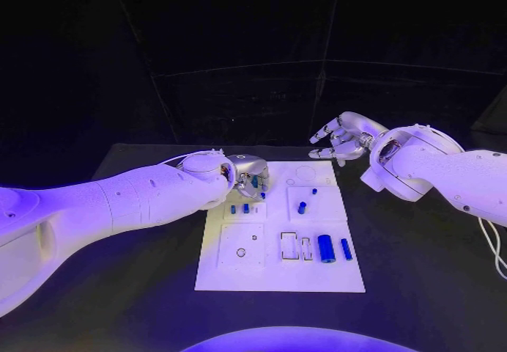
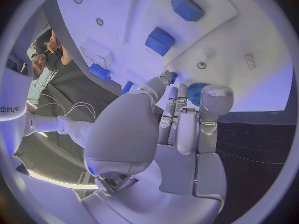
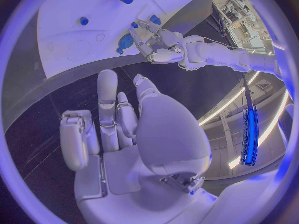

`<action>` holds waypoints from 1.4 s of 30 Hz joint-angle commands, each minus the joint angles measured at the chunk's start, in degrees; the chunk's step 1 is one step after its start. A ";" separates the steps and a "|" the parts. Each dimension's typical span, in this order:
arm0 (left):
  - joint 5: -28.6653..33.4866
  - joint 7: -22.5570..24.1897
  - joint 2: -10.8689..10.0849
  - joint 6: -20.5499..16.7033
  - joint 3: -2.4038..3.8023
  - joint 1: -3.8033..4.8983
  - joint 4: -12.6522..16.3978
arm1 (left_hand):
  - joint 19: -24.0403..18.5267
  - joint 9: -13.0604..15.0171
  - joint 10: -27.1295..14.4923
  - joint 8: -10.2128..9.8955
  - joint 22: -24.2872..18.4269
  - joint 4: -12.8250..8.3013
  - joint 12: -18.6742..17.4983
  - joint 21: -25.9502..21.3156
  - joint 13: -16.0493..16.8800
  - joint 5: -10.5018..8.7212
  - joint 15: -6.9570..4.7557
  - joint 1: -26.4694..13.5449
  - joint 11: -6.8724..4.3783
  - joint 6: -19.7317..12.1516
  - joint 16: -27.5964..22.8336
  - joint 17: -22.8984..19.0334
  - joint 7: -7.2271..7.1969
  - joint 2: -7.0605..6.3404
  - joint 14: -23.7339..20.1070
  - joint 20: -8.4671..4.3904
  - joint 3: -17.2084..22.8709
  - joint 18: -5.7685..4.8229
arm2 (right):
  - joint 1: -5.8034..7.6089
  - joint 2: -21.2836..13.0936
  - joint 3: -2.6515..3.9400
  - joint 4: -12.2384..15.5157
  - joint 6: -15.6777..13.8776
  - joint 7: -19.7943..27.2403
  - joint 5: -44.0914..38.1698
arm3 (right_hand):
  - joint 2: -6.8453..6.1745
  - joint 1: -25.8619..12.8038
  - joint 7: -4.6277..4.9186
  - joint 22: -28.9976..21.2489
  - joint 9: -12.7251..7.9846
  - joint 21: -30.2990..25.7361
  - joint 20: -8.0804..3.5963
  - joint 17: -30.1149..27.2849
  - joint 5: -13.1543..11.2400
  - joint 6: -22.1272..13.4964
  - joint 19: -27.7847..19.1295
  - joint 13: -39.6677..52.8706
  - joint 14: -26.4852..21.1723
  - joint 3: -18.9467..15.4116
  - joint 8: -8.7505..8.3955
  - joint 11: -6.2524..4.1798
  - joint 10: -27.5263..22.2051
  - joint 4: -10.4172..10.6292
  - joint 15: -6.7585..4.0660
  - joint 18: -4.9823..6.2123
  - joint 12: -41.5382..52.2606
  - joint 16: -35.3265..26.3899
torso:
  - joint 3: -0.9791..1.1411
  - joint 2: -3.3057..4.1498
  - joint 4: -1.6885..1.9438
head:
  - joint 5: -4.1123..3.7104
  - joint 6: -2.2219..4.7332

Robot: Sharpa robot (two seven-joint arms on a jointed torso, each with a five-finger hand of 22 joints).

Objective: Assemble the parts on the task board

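The white task board (image 1: 277, 273) lies in the middle of the black table. My left hand (image 1: 248, 177) hovers over its far left corner and pinches a round blue ridged part (image 2: 197, 91) between thumb and fingers; the same part (image 3: 124, 43) shows under that hand (image 3: 157, 41) in the right wrist view. My right hand (image 1: 342, 139) hangs above the table beyond the board's far right corner, fingers apart and holding nothing. On the board lie a thick blue cylinder (image 1: 327, 248), a thin blue rod (image 1: 346, 248), a short blue peg (image 1: 302, 207) and small blue pieces (image 1: 239, 209).
Two blue blocks (image 2: 161, 41) stand in the board near my left hand. Rectangular slots (image 1: 289, 245) and a small round hole (image 1: 241, 252) mark the board's near half. Black table (image 1: 423, 264) surrounds the board on all sides.
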 commanded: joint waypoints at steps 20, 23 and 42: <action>-1.16 -0.89 1.63 2.11 0.06 -0.52 -1.83 | 0.51 -0.68 2.53 -1.28 1.33 -0.94 -1.63 1.36 -1.56 -0.80 -0.49 -0.42 -0.29 1.97 0.29 -0.35 -0.12 1.19 2.02 -0.21 3.29 -1.31 | 0.11 0.22 0.05 0.14 -0.49 0.31 -0.13 | 0.20 0.06 -0.04 15.09 -0.08 0.31 -0.08 -0.01 0.32 0.17 5.84 -0.08 -0.06 -0.28 0.26 0.14 -0.43 -0.13 -0.35 -0.87 -0.24 0.25 | 0.03 0.00 0.05 | -0.38 -0.17; -1.89 -1.35 1.66 2.52 0.07 -0.53 -1.97 | 0.66 -0.67 3.76 -1.24 2.16 -1.34 -1.63 2.10 -1.62 -0.90 -0.72 -0.10 -0.52 2.84 0.35 -0.42 -0.27 1.74 2.02 -0.31 4.41 -1.43 | 0.11 0.22 0.05 0.15 -0.48 0.29 -0.13 | 0.20 0.06 -0.04 15.09 -0.08 0.31 -0.08 -0.01 0.32 0.17 5.84 -0.08 -0.06 -0.28 0.26 0.14 -0.43 -0.13 -0.35 -0.87 -0.24 0.25 | 0.00 -0.02 0.03 | -0.42 -0.13; 0.51 1.88 -1.19 -4.76 1.63 -0.56 1.85 | 0.98 -0.80 7.26 -2.20 5.14 -3.69 -4.18 4.65 -1.83 -1.03 -0.93 -1.59 -0.82 5.63 0.60 -1.09 -0.18 1.80 1.99 -0.68 10.14 -1.91 | 0.11 0.19 0.05 -0.13 -0.52 0.34 -0.13 | 0.20 0.06 -0.04 15.09 -0.08 0.31 -0.08 -0.01 0.32 0.17 5.84 -0.08 -0.06 -0.28 0.26 0.14 -0.43 -0.13 -0.35 -0.87 -0.24 0.25 | 0.02 -0.07 0.16 | -0.22 0.36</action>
